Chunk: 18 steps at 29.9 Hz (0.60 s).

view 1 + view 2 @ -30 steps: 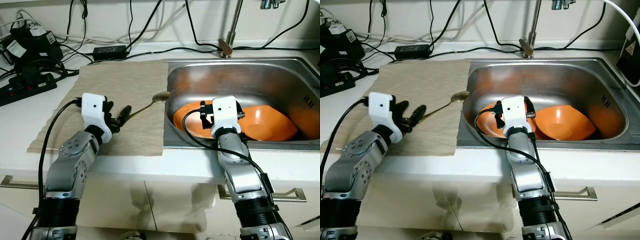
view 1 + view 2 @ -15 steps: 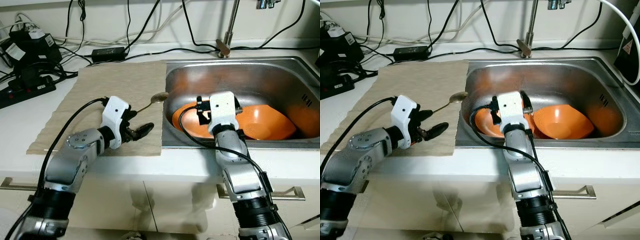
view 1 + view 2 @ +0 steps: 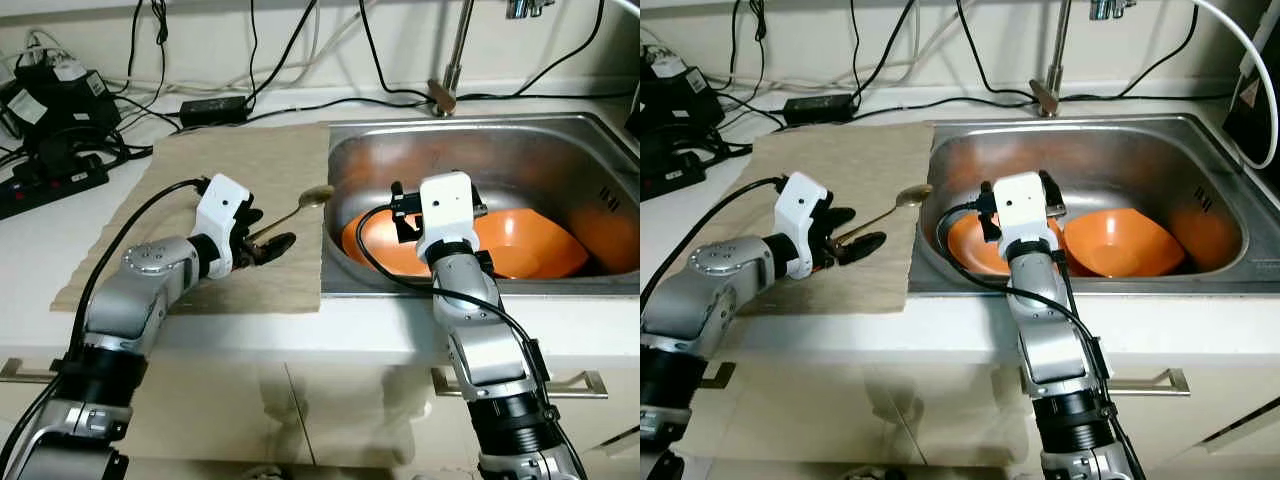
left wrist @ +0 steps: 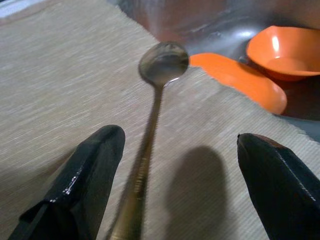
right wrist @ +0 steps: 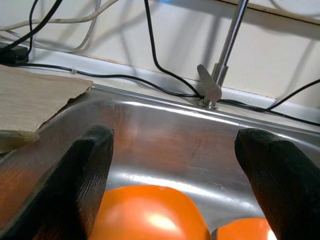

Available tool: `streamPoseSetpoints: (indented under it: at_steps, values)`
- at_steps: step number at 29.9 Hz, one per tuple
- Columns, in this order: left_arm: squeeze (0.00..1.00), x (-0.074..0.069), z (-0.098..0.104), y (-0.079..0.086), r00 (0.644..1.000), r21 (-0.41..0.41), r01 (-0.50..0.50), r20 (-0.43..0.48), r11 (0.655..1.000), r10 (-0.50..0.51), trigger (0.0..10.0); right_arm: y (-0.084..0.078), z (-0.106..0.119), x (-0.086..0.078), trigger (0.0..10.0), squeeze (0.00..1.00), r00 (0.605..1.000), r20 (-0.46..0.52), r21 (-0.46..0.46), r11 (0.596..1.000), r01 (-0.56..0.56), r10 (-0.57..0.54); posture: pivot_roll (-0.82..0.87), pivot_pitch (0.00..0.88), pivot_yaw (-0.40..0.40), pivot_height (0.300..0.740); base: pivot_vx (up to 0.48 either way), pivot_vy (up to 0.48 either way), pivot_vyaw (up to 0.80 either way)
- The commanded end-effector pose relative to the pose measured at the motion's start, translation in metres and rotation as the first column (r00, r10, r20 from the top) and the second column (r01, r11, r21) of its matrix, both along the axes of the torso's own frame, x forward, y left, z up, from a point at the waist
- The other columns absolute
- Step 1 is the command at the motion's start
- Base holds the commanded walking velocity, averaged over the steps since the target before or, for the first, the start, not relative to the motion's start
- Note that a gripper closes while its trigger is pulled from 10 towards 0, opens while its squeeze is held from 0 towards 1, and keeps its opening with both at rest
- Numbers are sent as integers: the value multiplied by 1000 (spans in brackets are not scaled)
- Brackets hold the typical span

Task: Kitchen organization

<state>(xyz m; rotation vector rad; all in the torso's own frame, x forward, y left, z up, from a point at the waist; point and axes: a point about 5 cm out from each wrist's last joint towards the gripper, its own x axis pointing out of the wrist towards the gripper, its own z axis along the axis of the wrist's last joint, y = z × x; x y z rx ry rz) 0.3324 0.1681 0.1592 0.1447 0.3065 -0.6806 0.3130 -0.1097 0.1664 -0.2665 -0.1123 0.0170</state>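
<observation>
No legible text anywhere. Sink wall (image 3: 612,197) has a small dark stamped mark on its inner right side, too small to read. Black adapter (image 3: 1261,105) at far right edge carries a white label w/ a red triangle sign; print too small to make out. Boxes (image 3: 62,95) at back left of counter have white stickers, blurred, unreadable. Power brick (image 3: 214,106) by the wall: no readable marking.

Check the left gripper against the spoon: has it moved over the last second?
Yes. The left gripper swung toward the sink, off the mat's near part, and is now open astride the spoon handle, which lies where it was.
</observation>
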Motion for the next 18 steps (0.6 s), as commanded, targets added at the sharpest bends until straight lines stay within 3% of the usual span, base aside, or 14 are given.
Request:
streamPoseSetpoints:
  at_steps: [1, 4, 8, 12, 15, 18]
  values:
    - [0, 4, 4, 5, 1000, 9, -9, 5, 1000, 9, 10000, 2, 4, 0, 10000, 0, 1000, 5, 2, 1000, -11, 11, -70, 0, 108, 740, 0, 0, 0]
    - [0, 7, 3, 7, 1000, 7, -11, -10, 1000, 11, 10000, 2, 4, 0, 10000, 0, 1000, 0, 2, 1000, -11, 11, -72, 0, 108, 740, 0, 0, 0]
    - [0, 10, -11, 10, 993, 25, -17, -114, 1000, 20, 10000, 2, 4, 0, 10000, 0, 1000, -1, 3, 1000, -9, 9, -75, 0, 110, 740, 0, 0, 0]
    - [0, 10, -13, 9, 990, 35, -8, -138, 999, 13, 10000, 2, 4, 0, 10000, 0, 1000, -3, 3, 1000, -8, 8, -80, 0, 111, 740, 0, 0, 0]
    - [0, 7, -23, 10, 975, 70, 22, -224, 997, -6, 10000, 2, 4, -1, 10000, 0, 1000, -7, 3, 1000, -7, 7, -82, 0, 113, 740, 0, 0, 0]
    - [0, 7, -26, 13, 968, 98, 37, -252, 995, -11, 10000, 2, 4, -1, 10000, 0, 1000, -8, 3, 1000, -6, 6, -80, 0, 114, 740, 0, 0, 0]
